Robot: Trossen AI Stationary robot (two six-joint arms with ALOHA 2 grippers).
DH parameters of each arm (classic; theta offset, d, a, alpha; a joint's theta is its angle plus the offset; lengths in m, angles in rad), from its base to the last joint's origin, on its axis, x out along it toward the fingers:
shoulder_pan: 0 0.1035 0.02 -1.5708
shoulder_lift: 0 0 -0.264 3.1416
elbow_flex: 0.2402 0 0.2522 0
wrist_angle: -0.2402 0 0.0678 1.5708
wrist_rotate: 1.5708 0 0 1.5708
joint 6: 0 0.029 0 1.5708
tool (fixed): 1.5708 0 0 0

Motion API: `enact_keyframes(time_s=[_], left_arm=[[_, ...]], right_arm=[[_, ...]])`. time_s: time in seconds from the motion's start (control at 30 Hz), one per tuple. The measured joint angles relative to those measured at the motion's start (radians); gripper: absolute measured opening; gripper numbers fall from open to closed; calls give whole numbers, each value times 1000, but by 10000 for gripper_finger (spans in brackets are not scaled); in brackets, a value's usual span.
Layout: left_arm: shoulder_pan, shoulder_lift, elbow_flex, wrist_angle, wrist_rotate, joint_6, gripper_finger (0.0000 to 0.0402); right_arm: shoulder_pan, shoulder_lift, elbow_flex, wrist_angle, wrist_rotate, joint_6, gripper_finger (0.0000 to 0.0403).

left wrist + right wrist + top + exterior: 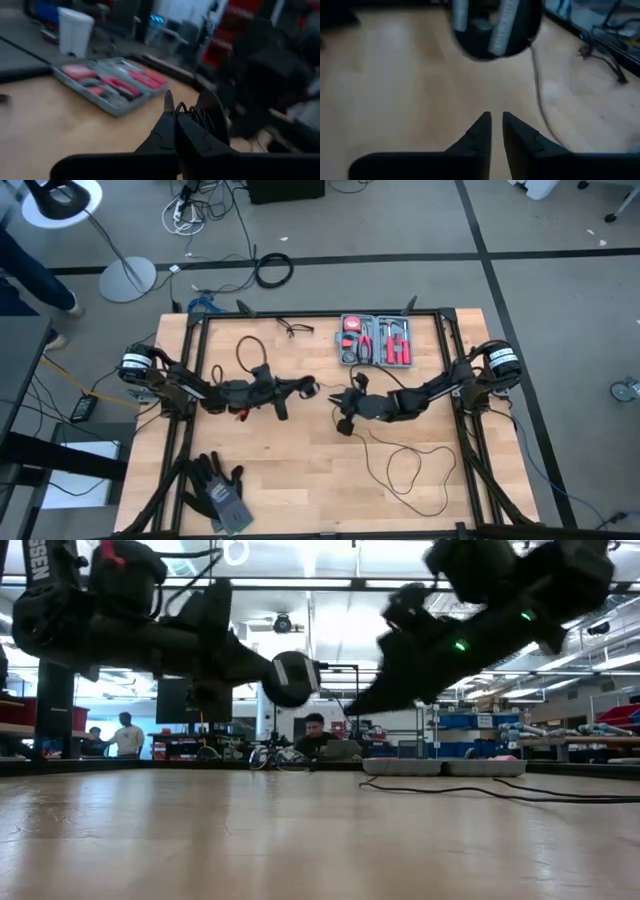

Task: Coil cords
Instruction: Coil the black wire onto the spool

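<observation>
I am holding my left claw and right claw close together above the middle of the tabletop. One thin black cord is lying looped below my right arm. The left claw is pinched on the cord's puck; the right claw is nearly closed, empty. One tool case is sitting beyond.

The cord is black and the table pale wood. Red and grey tools are held in a grey case. The gloves are dark grey and black.
</observation>
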Motion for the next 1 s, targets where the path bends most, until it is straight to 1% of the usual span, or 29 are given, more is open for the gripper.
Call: enact_keyframes(time_s=[0.1,0.23,0.33,0.47,0.57,0.73,0.87,1.0], left_arm=[[0,-1,-35,115,-51,-1,0],[0,0,-84,194,-83,-4,0],[-4,0,-112,217,-105,-25,0],[-14,0,-119,229,-139,-21,0],[-21,0,-108,231,-140,7,0],[-34,0,-87,232,-166,55,0],[-39,0,-76,232,-169,78,0],[-39,0,-73,233,-171,79,0]], right_arm=[[12,11,-70,41,-2,25,60],[42,-28,-130,64,6,51,70],[71,-90,-167,60,42,66,71],[90,-157,-198,61,149,62,70],[68,-158,-199,71,156,77,76],[10,-41,-158,171,101,86,109],[-32,59,-96,214,94,33,138],[-57,133,-17,214,91,-33,157]])
